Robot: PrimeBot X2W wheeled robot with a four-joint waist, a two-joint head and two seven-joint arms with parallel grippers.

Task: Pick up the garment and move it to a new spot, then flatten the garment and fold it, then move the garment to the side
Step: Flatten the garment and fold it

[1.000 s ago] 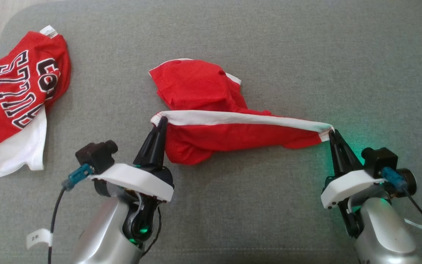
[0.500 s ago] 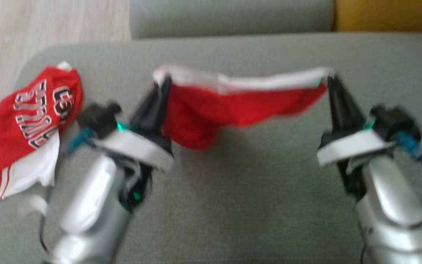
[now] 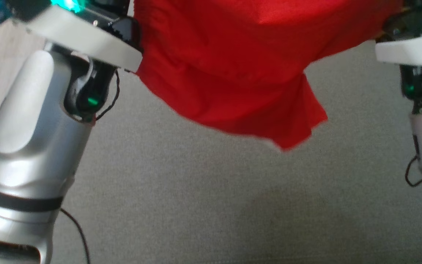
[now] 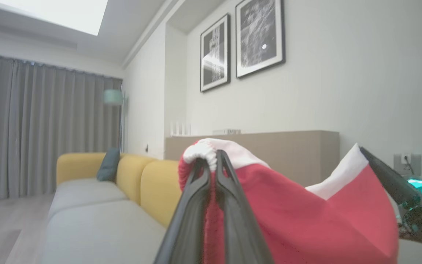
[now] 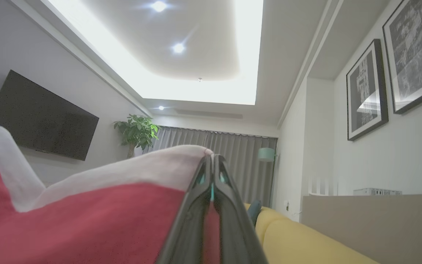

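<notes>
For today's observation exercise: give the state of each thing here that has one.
Red garment, held aloft, sagging in the middle.
Left gripper, shut on the garment's white edge.
Right gripper, shut on the garment's white edge.
Television, screen dark.
Ceiling lights, on.
Curtains, drawn.

Two red garments [image 3: 233, 73] and two grippers, the left gripper [image 4: 213, 161] and the right gripper [image 5: 211, 161], are counted. Two framed pictures [image 4: 214, 53] are hung on the far wall; one television [image 5: 40, 117] and one potted plant [image 5: 136, 132] are seen.
</notes>
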